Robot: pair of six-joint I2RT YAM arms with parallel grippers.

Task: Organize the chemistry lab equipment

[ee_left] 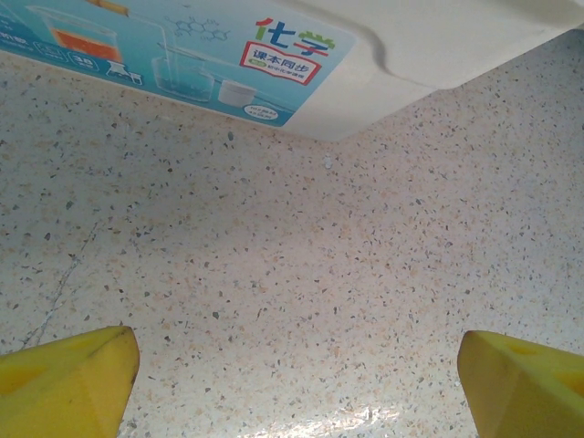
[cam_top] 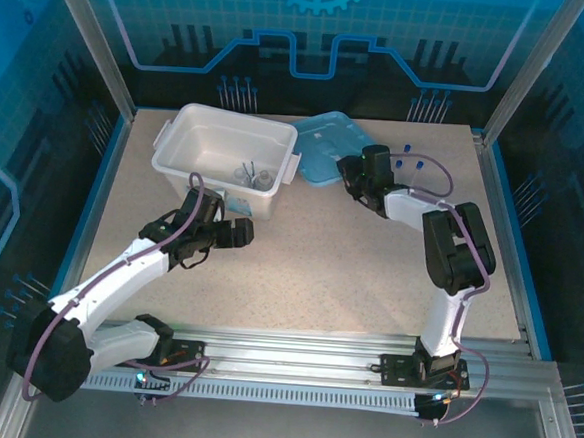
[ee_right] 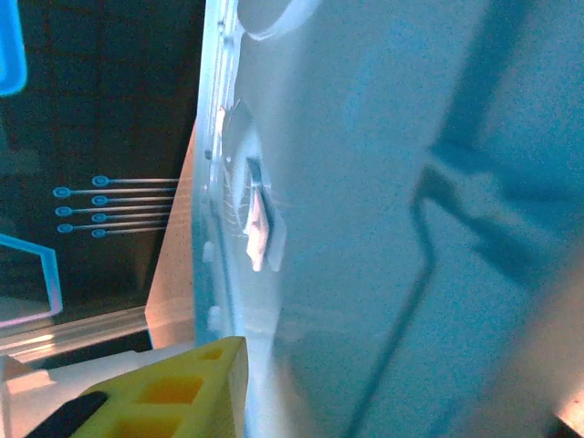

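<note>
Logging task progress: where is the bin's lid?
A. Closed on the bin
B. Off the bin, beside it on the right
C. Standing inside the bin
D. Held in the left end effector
B: in the top view the lid lies to the right of the bin, whose top is open.
</note>
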